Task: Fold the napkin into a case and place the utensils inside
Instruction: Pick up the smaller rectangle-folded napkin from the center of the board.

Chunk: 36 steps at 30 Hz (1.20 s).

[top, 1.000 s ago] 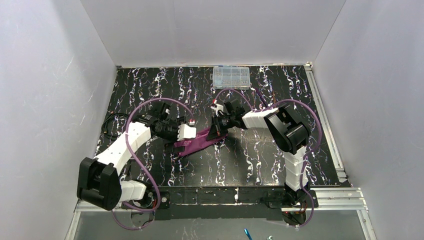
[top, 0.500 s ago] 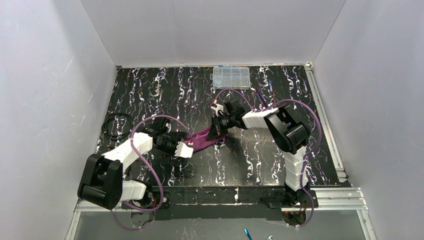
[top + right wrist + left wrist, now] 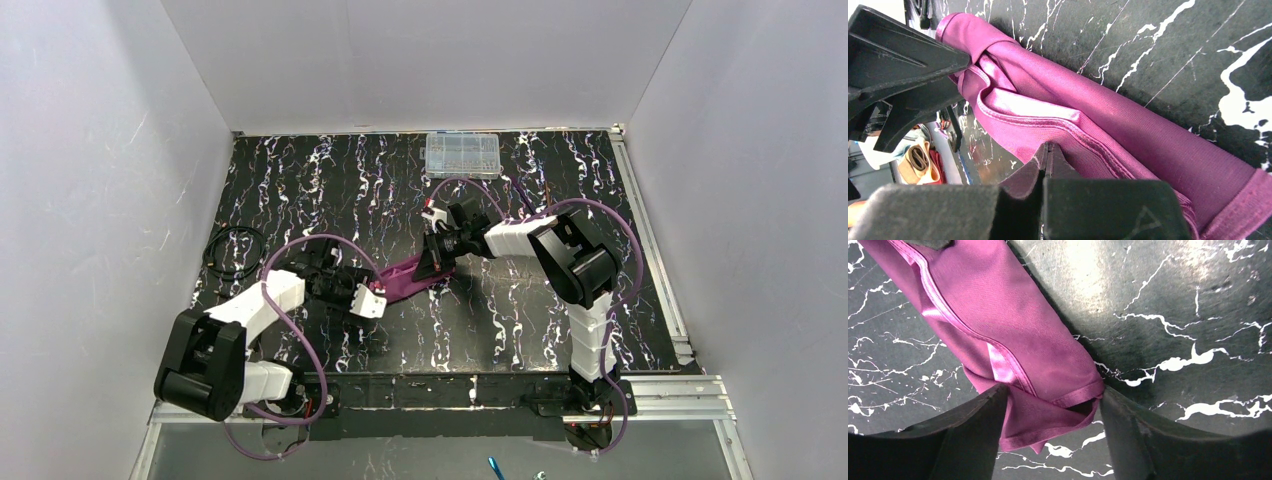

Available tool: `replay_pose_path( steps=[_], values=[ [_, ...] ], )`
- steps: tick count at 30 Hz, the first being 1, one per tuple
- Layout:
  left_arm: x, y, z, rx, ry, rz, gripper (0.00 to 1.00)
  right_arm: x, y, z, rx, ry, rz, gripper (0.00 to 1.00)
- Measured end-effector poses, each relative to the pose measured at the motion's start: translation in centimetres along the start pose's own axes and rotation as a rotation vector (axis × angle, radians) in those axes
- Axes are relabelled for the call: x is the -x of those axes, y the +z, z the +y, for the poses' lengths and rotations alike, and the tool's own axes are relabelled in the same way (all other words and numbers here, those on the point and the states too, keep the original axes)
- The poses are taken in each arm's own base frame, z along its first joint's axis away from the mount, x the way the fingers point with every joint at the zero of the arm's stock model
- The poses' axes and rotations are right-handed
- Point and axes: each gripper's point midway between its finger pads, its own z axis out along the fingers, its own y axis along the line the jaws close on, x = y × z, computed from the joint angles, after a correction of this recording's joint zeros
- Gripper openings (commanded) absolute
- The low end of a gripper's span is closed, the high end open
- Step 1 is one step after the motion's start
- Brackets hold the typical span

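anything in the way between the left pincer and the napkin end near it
Nothing visible. The left pincer is open, its fingers straddling the napkin's loose end on the table. The right pincer pinches the other end, clear of that gap.

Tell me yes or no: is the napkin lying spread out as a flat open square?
No, the napkin is folded into a narrow band with layered hems, its end lying between the fingers of the left gripper.
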Motion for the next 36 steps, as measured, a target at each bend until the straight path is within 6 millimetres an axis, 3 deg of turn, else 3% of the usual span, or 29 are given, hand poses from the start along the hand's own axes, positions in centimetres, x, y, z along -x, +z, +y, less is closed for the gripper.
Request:
replay_pose_path(
  steps=[4,6,11,14,15,16,20,24,29,32,36],
  values=[
    [-0.1,0.2,0.2,-0.003,-0.008,-0.002,0.61,0.0,0.0,0.0,0.000,0.001,0.000,0.01],
    [-0.2,0.2,0.2,-0.011,-0.017,0.002,0.55,0.0,0.0,0.0,0.000,0.001,0.000,0.01],
    [-0.8,0.4,0.3,-0.055,-0.068,0.029,0.20,0.0,0.0,0.0,0.000,0.002,0.001,0.01],
    [-1.2,0.5,0.4,-0.078,-0.088,0.046,0.16,0.0,0.0,0.0,0.002,0.003,0.002,0.01],
    [-1.2,0.6,0.5,-0.081,-0.090,0.049,0.04,0.0,0.0,0.0,0.001,0.003,0.002,0.01],
    [-1.3,0.6,0.7,-0.085,-0.094,0.051,0.00,-0.1,-0.1,0.0,0.002,0.004,0.003,0.01],
    [-1.2,0.5,0.8,-0.094,-0.097,0.059,0.00,0.0,-0.1,0.1,-0.001,0.000,0.003,0.01],
    [-1.0,0.3,0.5,-0.115,-0.102,0.061,0.00,0.1,-0.8,0.0,-0.044,-0.034,0.000,0.31],
    [-0.6,-0.3,-0.4,-0.163,-0.147,0.060,0.00,1.9,-3.8,0.1,-0.182,-0.236,-0.048,0.41],
    [0.1,-0.8,-0.4,-0.180,-0.180,0.043,0.00,3.6,-6.2,1.4,-0.237,-0.392,-0.128,0.41],
    [1.0,-1.1,-0.8,-0.203,-0.217,0.012,0.00,6.2,-8.1,2.5,-0.281,-0.536,-0.230,0.28]
  ],
)
